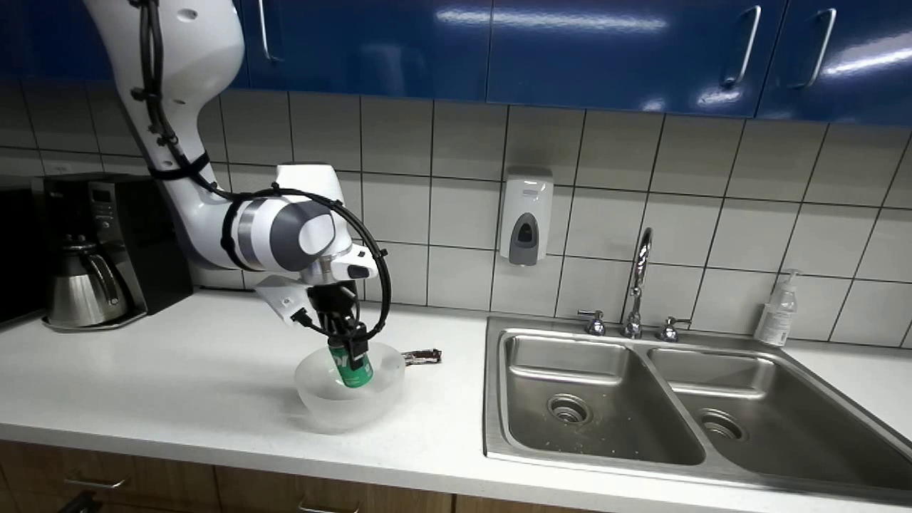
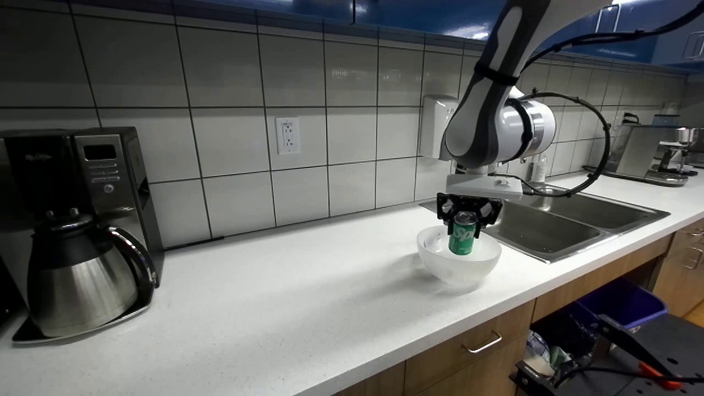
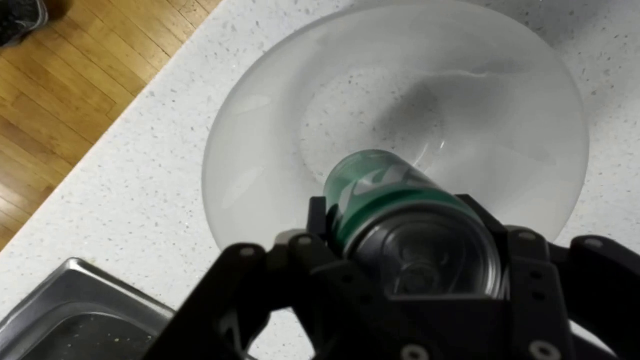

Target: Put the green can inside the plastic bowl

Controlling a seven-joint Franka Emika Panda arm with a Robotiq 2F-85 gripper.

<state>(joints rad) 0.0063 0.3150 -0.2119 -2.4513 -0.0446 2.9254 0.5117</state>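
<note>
Gripper [image 2: 463, 231] clamped on can [image 3: 390, 195], which hangs tilted over bowl [image 3: 245, 145], approx. 6 o'clock of its middle in wrist view. Prob. light, stiff but thin-walled, poss. slick: mid-body grip's best, no hard squeezing. It's green, w/ white lettering, metal rim up top.

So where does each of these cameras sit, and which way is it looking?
An exterior view: standing apart, near the coffee maker, looking slantwise along the counter toward the sink; arm and tool show.
An exterior view: standing apart, in front of the counter, facing the tiled wall; arm and tool show.
Wrist view: on the arm's wrist, looking down into the plastic bowl; only the tool shows.
Both exterior views share the green can, bowl, sink and coffee maker.
</note>
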